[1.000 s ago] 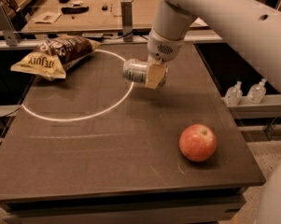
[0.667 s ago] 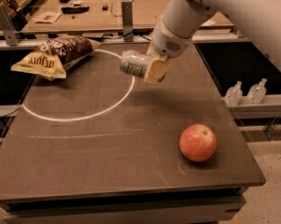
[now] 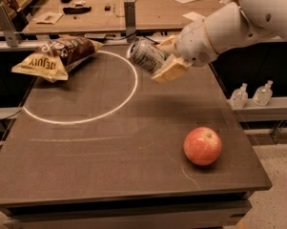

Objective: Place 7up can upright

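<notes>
Above the far right part of the table (image 3: pixel 109 175), we are holding the 7up can (image 3: pixel 144 55) clear of the surface. Our gripper (image 3: pixel 161 59) is clamping it from the right, with one tan finger (image 3: pixel 171 69) pressing on the can's near side and the other showing at its far side. The can is hanging tilted, with one end face pointing up and to the left, so it is neither upright nor lying flat. We cannot tell whether that end is the pull-tab top. It is hovering over the right edge of the white circle (image 3: pixel 133 87) marked on the tabletop and touching nothing but the fingers. A chip bag (image 3: pixel 57 56) is lying at the far left across the circle's rim, and an apple (image 3: pixel 202 145) is sitting near the right. Both are well apart from the can.

We are judging this to be the carrying and reorienting step: the can is lifted, and the setting down is not yet done. The next move is calling for us to turn the wrist until the can's axis is standing vertical. Then we are to lower it onto bare table between the circle and the apple until its base is sitting flat, and only then loosen the grip. Letting go while it is leaning would probably send it tipping over and rolling.
</notes>
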Motion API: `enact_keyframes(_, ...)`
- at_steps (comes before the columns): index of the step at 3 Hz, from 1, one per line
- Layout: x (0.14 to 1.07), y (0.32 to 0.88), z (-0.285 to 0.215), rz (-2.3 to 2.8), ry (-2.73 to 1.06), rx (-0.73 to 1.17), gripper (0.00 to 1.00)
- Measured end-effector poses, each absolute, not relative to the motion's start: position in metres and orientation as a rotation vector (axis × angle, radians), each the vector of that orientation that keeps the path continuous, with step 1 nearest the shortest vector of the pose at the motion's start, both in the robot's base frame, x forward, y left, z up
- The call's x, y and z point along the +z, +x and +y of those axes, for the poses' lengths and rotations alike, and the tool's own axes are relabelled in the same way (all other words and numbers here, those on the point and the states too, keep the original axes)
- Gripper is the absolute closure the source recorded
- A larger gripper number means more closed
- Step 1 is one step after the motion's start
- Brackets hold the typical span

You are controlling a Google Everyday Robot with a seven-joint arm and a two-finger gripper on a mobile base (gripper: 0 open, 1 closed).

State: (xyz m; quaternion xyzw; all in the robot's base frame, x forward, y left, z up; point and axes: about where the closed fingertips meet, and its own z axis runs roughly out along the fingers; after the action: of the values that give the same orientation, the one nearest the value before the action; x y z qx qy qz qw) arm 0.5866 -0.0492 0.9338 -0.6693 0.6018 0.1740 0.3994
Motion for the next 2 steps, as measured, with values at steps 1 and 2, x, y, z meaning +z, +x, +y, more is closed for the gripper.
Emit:
enact_keyframes(1,0.9325,0.5801,-0.0527,1.417,-1.569,0.629,1.0)
enact_keyframes(2,0.9283,0.577,-0.0543,1.326,-1.473,0.773,1.0)
